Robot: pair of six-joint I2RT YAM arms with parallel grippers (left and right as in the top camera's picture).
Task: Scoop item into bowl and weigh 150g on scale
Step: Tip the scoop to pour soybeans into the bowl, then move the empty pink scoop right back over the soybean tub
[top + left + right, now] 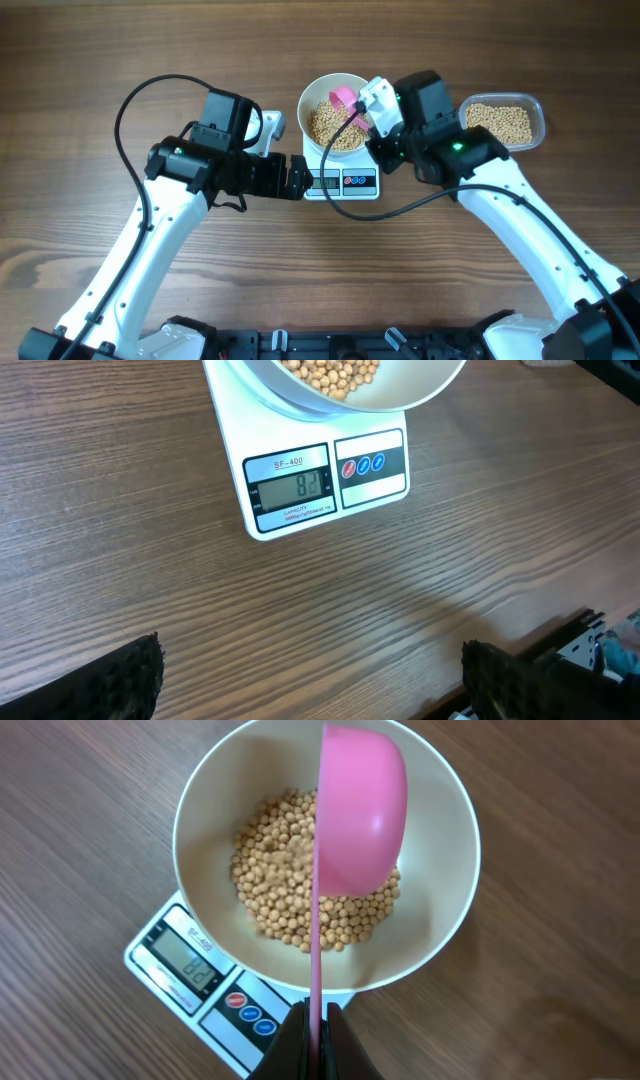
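Above the bowl [445, 910], right end effector [318, 1035], clamped on scoop [362, 810], should tip beans [280, 890] gradually, watching scale [180, 955]; left end effector [312, 688] apart

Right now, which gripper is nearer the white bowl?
Right. The right gripper holds the pink scoop over the bowl; the left gripper hangs open by the scale's front corner.

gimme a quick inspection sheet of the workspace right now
surface: wooden table, brown wood grain
job's things: white bowl of beans sits on the scale; more beans in clear tub
clutter: nothing seen
grippers: left gripper open, empty, facing the scale; right gripper shut on pink scoop over the bowl
cables: black cable loops off left arm; another runs past the scale's front
surroundings: nothing seen
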